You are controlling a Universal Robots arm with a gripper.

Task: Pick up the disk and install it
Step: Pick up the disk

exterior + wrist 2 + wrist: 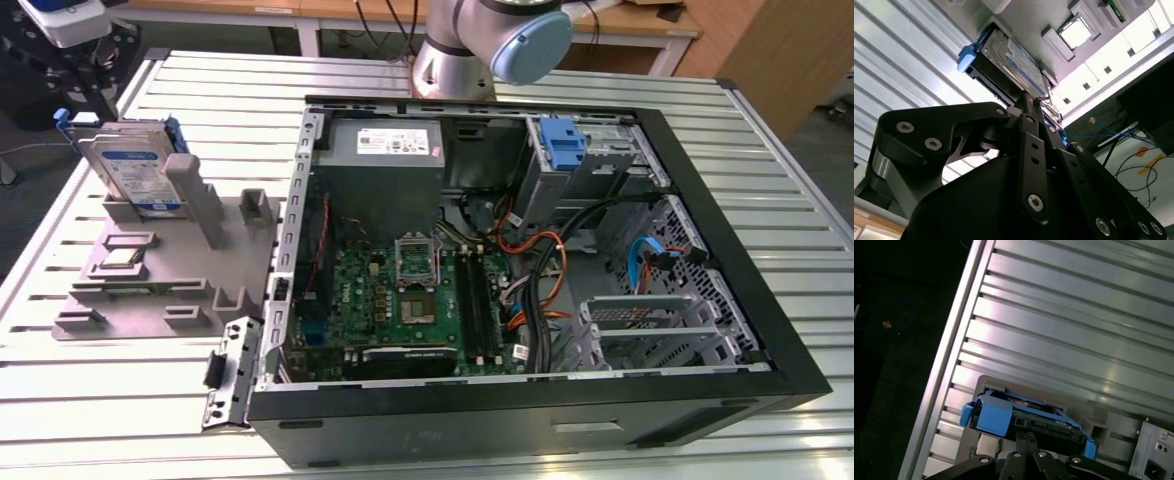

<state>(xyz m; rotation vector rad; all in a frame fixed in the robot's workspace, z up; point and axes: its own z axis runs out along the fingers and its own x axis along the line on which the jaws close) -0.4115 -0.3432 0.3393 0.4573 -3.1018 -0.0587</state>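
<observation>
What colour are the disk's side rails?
Blue. The side rails show best in the first wrist view.

You've got even overhead light in the exterior view, table (147, 400) slats glaring white, case (534, 425) interior shaded. In both wrist views: hot streaks on slats, gripper (1027, 102) mostly black against them.

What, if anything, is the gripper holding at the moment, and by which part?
Nothing, it seems: the gripper is shut and empty, close to the disk, which stands on edge in its grey holder.
</observation>
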